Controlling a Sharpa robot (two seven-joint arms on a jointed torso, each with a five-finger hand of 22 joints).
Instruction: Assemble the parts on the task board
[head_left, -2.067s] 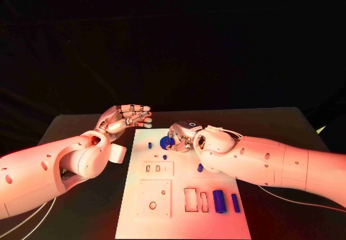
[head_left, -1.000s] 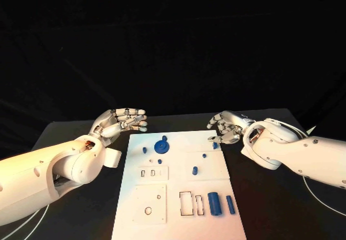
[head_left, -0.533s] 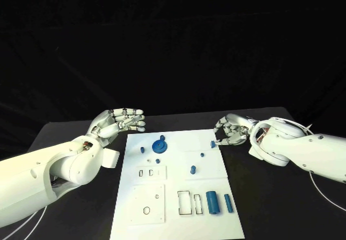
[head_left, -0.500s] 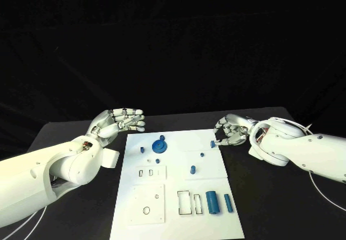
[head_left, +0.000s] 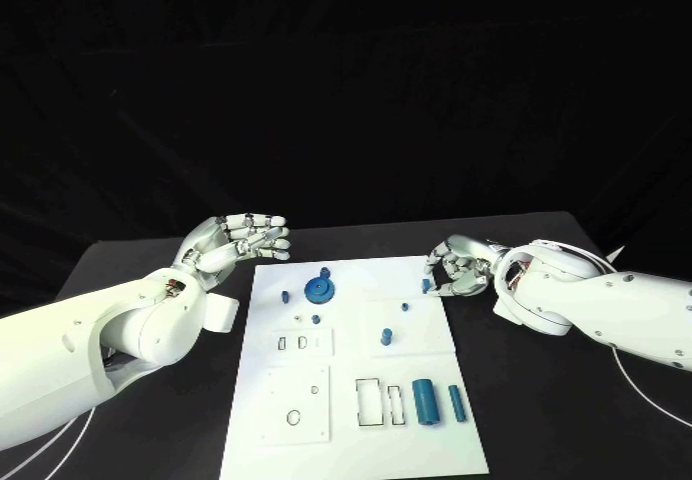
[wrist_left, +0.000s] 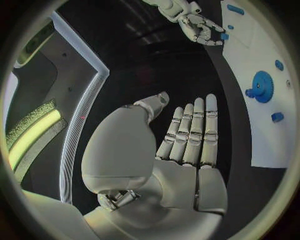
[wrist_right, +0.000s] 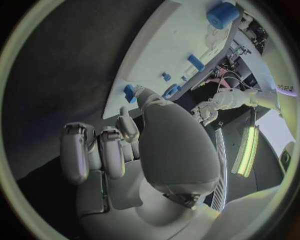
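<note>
The small blue peg (head_left: 427, 286) stands at the white board's (head_left: 346, 420) far right edge, right by the right hand (head_left: 456, 268), whose curled fingers hold nothing. The left hand (head_left: 238, 242) waits open off the board's far left corner, farther away

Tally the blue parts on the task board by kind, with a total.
Gear: 1
Long cylinders: 2
Small pegs: 6, counting the one against the gear
Total: 9

Bright overhead light on a pitch-black surround, sharp head view, heavy fisheye bending at both wrist views' rims.
</note>
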